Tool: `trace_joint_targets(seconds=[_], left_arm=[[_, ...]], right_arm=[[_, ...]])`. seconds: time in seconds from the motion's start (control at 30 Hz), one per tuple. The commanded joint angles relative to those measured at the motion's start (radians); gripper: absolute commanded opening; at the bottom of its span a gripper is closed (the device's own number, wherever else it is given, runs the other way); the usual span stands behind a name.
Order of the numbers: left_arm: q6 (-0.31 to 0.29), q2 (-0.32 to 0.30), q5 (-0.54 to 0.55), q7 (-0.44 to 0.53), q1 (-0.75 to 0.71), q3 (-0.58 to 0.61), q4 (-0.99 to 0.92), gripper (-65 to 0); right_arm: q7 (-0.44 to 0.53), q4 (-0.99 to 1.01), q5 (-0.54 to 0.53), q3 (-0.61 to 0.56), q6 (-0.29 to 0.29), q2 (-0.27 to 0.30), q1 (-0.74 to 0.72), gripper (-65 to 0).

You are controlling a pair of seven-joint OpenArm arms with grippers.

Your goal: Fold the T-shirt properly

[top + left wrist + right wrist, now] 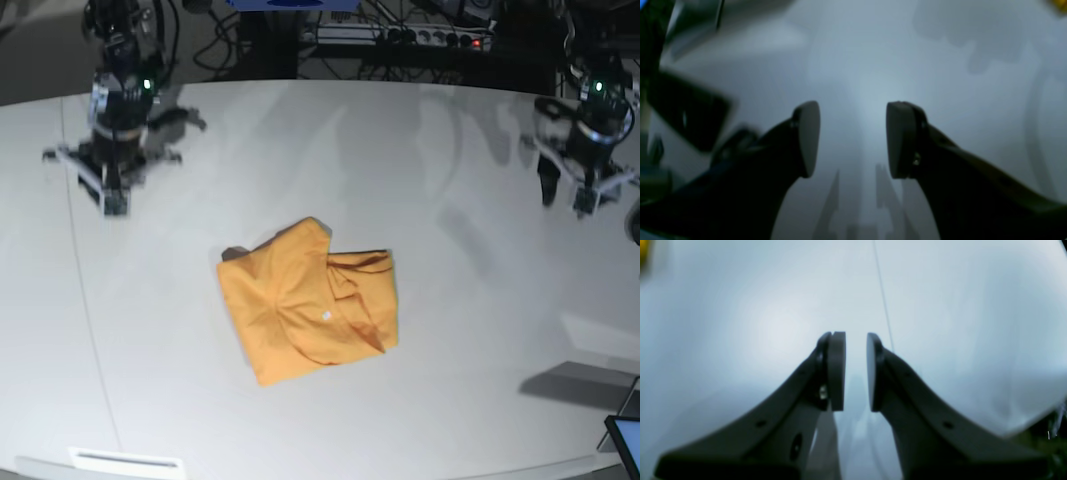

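Both pincers hang empty above the white counter (450,330): left pincer (853,138) about half open, right pincer (856,371) narrowly parted, seemingly. Between them, well apart, the orange-yellow T-shirt (305,305) lies folded mid-counter, rumpled, tiny white tag showing.

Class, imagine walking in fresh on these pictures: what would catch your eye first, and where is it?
The plain orange-yellow cloth T-shirt, folded into a rumpled bundle, lies mid-way across the pale grey table. The black left gripper hangs open over the table's far right corner, and the black right gripper over the far left, neither touching the shirt.
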State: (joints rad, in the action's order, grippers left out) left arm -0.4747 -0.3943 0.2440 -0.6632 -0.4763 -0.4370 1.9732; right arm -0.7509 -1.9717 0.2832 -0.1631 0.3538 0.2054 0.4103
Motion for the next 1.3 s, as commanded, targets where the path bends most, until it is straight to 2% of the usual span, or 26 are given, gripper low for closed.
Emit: trace_joint_targets(seconds=[0.0, 0.2, 0.37, 0.53, 0.63, 0.8, 0.87, 1.03, 1.1, 1.27], left_arm=[[0.008, -0.018, 0.005, 0.021, -0.025, -0.023, 0.019, -33.9], [0.006, -0.016, 0.005, 0.023, -0.178, -0.072, 0.028, -33.9], [0.006, -0.010, 0.005, 0.023, -0.238, -0.073, 0.031, -34.4], [0.006, -0.010, 0.005, 0.023, -0.281, -0.069, 0.044, -47.4], [0.006, -0.010, 0.005, 0.023, -0.310, -0.072, 0.051, -49.7], [0.006, -0.007, 0.007, 0.023, -0.359, -0.072, 0.053, -59.6], [0.008, 0.008, 0.007, 0.023, -0.393, -0.073, 0.054, -65.0], [0.009, 0.047, 0.005, 0.023, -0.500, -0.073, 0.059, -65.0], [0.011, 0.082, 0.005, 0.023, -0.526, -0.070, 0.058, -65.0], [0.011, 0.192, -0.027, 0.020, -0.577, -0.039, 0.036, -65.0]], right_arm=[[0.047, -0.019, 0.015, 0.018, 0.004, 0.001, 0.014, -55.0], [0.063, -0.019, 0.015, 0.122, 0.006, 0.001, 0.138, -55.0], [0.063, -0.019, 0.015, 0.225, 0.004, 0.001, 0.180, -55.3], [0.061, -0.022, 0.015, 0.314, 0.004, 0.001, 0.249, -56.6], [0.061, -0.022, 0.015, 0.356, 0.004, -0.001, 0.286, -65.0], [0.055, -0.022, 0.015, 0.431, 0.004, -0.030, 0.318, -64.6], [0.055, -0.021, 0.015, 0.466, 0.003, -0.047, 0.339, -64.6], [0.055, -0.018, 0.015, 0.515, 0.001, -0.082, 0.398, -64.7], [0.054, -0.015, 0.015, 0.517, 0.000, -0.085, 0.421, -64.7], [0.052, 0.150, 0.014, 0.512, -0.083, -0.110, 0.428, -64.7]])
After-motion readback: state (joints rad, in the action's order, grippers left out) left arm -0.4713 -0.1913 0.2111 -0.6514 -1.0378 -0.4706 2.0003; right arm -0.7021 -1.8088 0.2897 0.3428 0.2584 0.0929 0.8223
